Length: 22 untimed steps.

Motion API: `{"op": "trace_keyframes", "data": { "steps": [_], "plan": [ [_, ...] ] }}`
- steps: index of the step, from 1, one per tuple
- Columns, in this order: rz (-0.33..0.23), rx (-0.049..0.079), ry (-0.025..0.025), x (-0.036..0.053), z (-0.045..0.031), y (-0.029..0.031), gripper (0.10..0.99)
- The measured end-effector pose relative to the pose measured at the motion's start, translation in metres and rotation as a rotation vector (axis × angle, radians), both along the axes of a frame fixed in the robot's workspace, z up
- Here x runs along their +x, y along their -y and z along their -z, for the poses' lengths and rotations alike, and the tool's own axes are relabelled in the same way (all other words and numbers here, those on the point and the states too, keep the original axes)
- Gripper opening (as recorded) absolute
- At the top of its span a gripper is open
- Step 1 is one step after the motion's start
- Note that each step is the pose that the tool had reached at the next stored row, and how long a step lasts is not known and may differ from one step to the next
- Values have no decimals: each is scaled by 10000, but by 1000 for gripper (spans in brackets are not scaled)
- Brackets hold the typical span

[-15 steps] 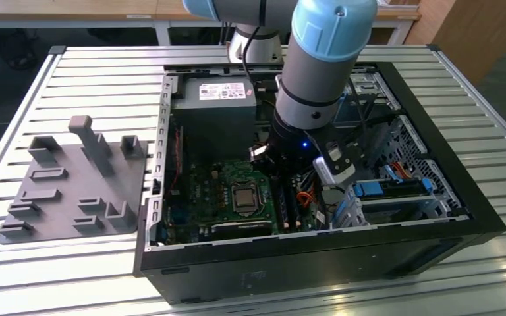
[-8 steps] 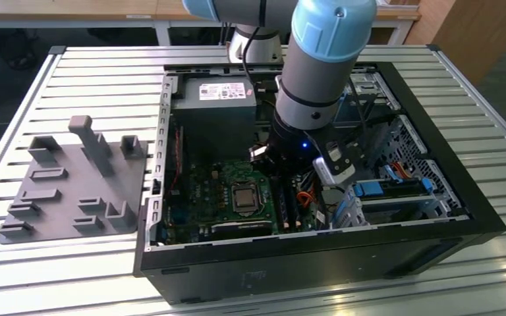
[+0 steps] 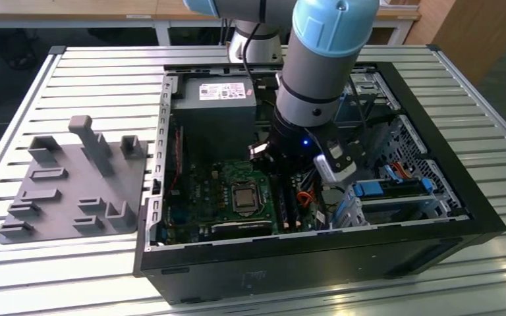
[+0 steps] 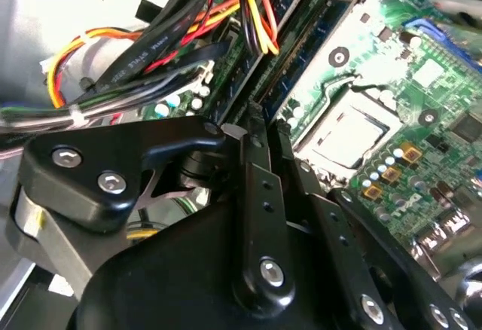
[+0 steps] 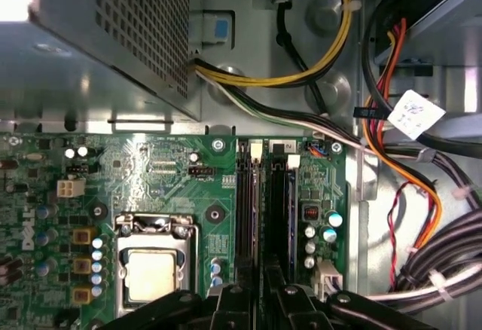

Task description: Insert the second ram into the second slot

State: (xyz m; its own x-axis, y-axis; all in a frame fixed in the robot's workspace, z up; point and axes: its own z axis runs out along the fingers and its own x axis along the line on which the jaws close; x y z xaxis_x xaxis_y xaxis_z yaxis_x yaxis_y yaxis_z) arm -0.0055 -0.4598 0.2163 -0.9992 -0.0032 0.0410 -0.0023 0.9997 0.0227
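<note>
Grey fixture tray (image 3: 68, 181) sits on the exterior view's left, then the CPU socket (image 5: 154, 273), then the RAM slots (image 5: 247, 217). Gripper (image 5: 260, 294) fingers look nearly pressed together over the second ram (image 5: 279, 221), apparently already slotted. You want square, even downward pressure; avoid the cables (image 5: 422, 270).

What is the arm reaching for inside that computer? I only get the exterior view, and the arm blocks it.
Observer: In the first wrist view the gripper hangs over the long memory slots beside the processor socket.
Operator: Is a stick in there?
Observer: One slot carries a dark strip with a blue edge; whether that is the ram, I cannot tell.
Operator: Anything nearby?
Observer: In the second wrist view a cable bundle runs close beside the slots.
</note>
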Motion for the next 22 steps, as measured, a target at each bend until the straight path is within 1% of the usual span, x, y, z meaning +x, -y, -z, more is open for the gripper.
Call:
{"op": "trace_keyframes", "data": {
  "steps": [2, 5, 11, 12, 14, 22],
  "plan": [
    [0, 0, 0, 0, -60, 0, 208],
    [0, -1, 0, 0, -114, 0, 208],
    [0, 0, 0, 0, -161, 0, 196],
    [0, 3, 1, 0, -160, 0, 122],
    [0, 5, 1, 0, -155, -1, 122],
    [0, 31, -1, 2, -95, -1, 122]
  ]
}}
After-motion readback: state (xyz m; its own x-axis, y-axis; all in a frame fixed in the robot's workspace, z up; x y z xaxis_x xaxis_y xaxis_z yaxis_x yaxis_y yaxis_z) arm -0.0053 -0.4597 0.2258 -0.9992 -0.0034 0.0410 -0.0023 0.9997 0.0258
